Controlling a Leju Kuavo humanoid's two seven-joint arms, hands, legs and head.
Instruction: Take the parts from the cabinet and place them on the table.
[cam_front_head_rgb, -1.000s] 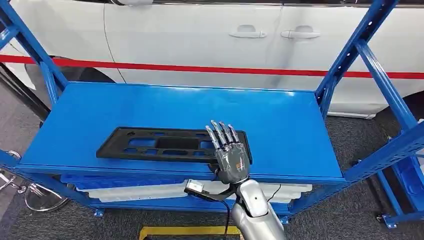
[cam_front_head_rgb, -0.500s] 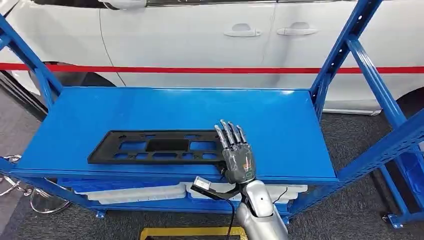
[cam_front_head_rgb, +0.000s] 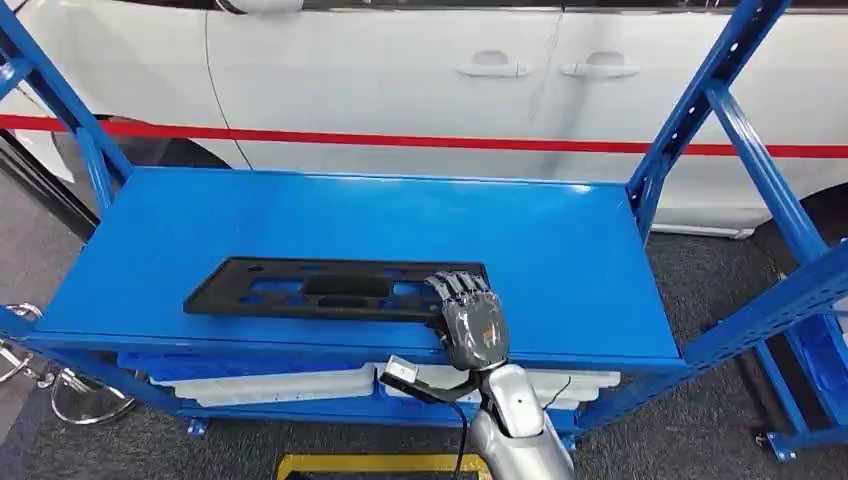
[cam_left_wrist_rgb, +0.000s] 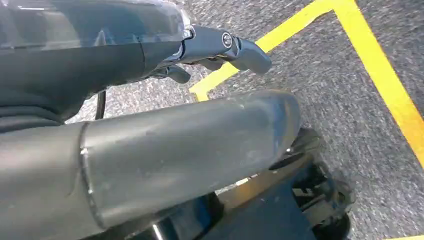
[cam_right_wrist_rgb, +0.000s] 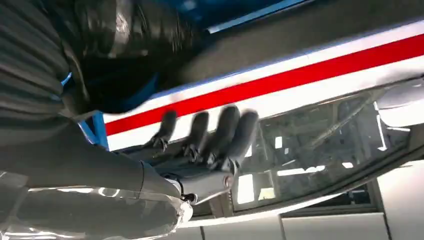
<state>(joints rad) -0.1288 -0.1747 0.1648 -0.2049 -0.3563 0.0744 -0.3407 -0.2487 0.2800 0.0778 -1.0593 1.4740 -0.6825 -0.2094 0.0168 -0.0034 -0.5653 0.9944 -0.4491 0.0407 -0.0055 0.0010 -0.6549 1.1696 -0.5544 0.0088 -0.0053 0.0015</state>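
Note:
A long black plastic plate with cut-outs (cam_front_head_rgb: 320, 290) lies flat near the front edge of the blue top shelf (cam_front_head_rgb: 560, 240). My right hand (cam_front_head_rgb: 470, 320) comes up from below at the shelf's front edge. Its fingers are curling down towards the plate's right end. In the right wrist view the right hand (cam_right_wrist_rgb: 200, 150) shows bent, slightly blurred fingers in front of the white car. My left hand (cam_left_wrist_rgb: 190, 145) hangs low over the grey floor with its thumb apart from its fingers (cam_left_wrist_rgb: 220, 45) and holds nothing.
A white car with a red stripe (cam_front_head_rgb: 400, 70) stands close behind the rack. Blue slanted uprights (cam_front_head_rgb: 700, 100) frame the shelf on both sides. White parts (cam_front_head_rgb: 270, 385) lie on the lower shelf. A yellow floor line (cam_front_head_rgb: 370, 465) runs in front of the rack.
My right hand's fingers lay stretched out over the plate's right end and are now curling down towards it. The camera has shifted slightly.

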